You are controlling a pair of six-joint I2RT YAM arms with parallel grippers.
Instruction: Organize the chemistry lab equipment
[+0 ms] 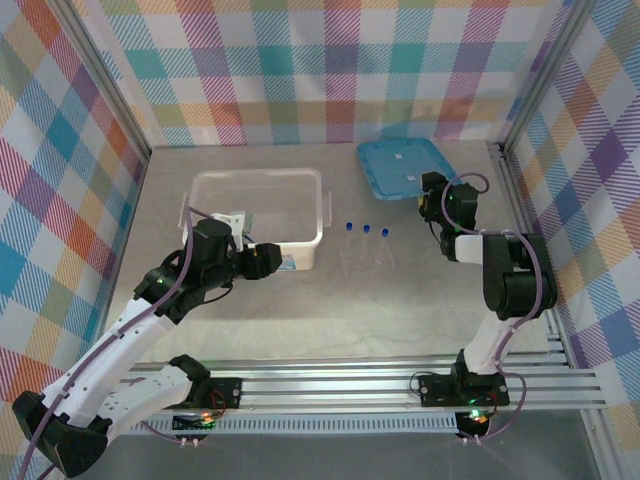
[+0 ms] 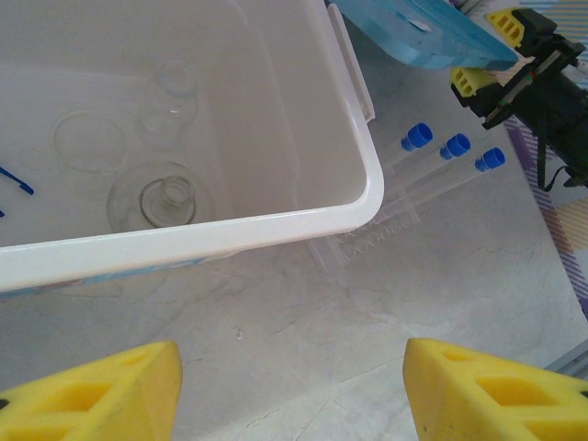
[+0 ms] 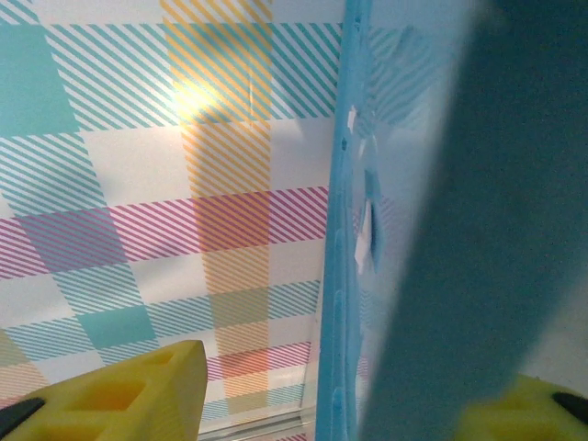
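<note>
Three blue-capped tubes (image 1: 365,229) (image 2: 450,147) lie side by side on the table, right of the white tub (image 1: 256,174) (image 2: 276,220). Inside the tub I see a round glass flask (image 2: 163,197), a small clear beaker (image 2: 175,87) and the tip of the dark-blue tweezers (image 2: 16,180). My left gripper (image 1: 276,258) (image 2: 292,386) is open over bare table at the tub's near right corner. At the near edge of the blue lid (image 1: 400,160) (image 2: 413,37) (image 3: 344,230) is my right gripper (image 1: 432,192) (image 2: 491,50) (image 3: 354,386). The lid's edge runs between its fingers, with a gap beside the left finger (image 3: 138,386).
Plaid walls close in the back and both sides. A metal rail (image 1: 380,385) runs along the near edge. A clear ribbed piece (image 2: 367,241) lies under the tubes' lower ends. The tubes and the blue lid lie between the tub and my right arm.
</note>
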